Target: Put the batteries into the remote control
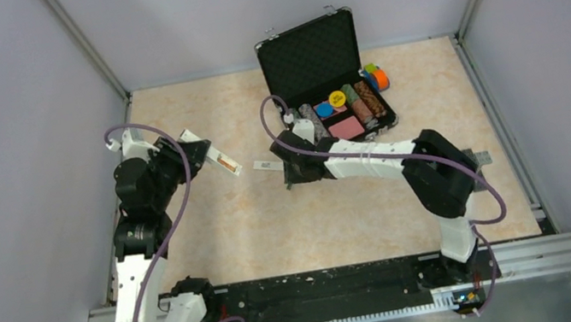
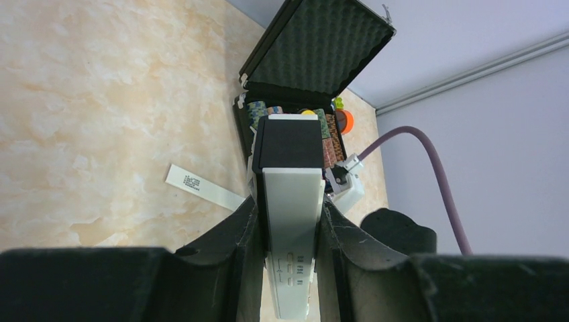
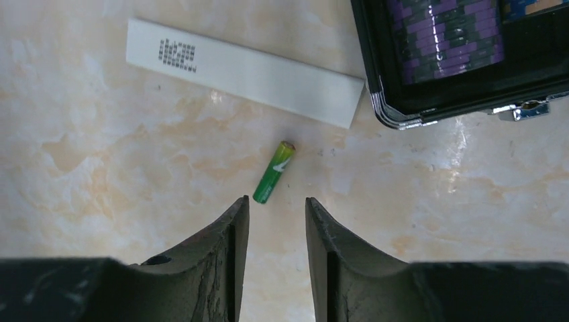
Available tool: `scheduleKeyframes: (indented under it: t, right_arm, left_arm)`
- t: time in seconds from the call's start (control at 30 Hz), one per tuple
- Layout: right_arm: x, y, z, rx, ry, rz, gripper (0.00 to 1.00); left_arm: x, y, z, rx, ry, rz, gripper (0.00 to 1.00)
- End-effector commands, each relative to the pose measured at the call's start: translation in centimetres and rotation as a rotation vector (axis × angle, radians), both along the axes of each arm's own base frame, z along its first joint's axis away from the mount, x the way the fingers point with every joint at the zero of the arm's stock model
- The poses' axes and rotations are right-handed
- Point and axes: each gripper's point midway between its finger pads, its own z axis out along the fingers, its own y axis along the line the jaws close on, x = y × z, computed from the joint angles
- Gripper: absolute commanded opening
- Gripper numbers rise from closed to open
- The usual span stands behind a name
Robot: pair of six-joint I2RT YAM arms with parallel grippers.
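Left claw (image 2: 290, 201): clamped on the remote control (image 2: 292, 221) by its long sides. You hold it raised above the worktop (image 2: 87, 121), dark end pointing toward the case (image 2: 315, 54).
Right claw (image 3: 276, 204): jaws a narrow way apart with nothing between them, low over the worktop.
Green battery (image 3: 274, 172): lying flat and slanted on the worktop just ahead of your right fingertips. Its near end is close to the finger on the left of that view, and it is not yet inside the gap.
Second battery: a reddish streak (image 1: 225, 162) shows on the remote control in the top view. You cannot tell whether that is a seated cell.
White strip (image 3: 245, 70): flat on the worktop beyond the battery, with a label patch near one end and a corner almost at the case. It is probably the battery cover.
Handling: the battery looks light, rigid, smooth and round, so expect it to roll or squirt out under an off-centre pinch.
Where to grip: across its middle, pads square to its length. Turn your wrist to match the slant and leave both ends free for seating.
Remote control: stiff, slick plastic, and your side grip looks sound.
Risk: a fingertip nudge could send the battery rolling toward the strip.
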Motion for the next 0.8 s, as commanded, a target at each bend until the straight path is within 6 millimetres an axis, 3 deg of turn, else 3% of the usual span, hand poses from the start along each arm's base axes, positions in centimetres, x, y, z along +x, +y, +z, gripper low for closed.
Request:
scheduleKeyframes:
  t: [0.0, 0.3, 0.53, 0.77]
  right_arm:
    - [1.6, 1.6, 0.3, 0.036, -0.017, -0.159, 0.35]
    - [1.5, 1.9, -2.6, -0.031, 0.023, -0.219, 0.38]
    - [1.0, 1.9, -4.1, -0.073, 0.052, -0.232, 0.34]
    - [1.0, 1.6, -4.1, -0.116, 0.045, -0.211, 0.19]
  left_arm:
    - [0.0, -0.1, 1.9, 0.013, -0.063, -0.016, 0.0]
    - [-0.8, 2.5, 5.4, 0.2, -0.119, 0.072, 0.0]
    - [-0.3, 2.8, 4.9, 0.221, -0.116, 0.079, 0.0]
    - [0.3, 2.7, 4.5, 0.226, -0.114, 0.067, 0.0]
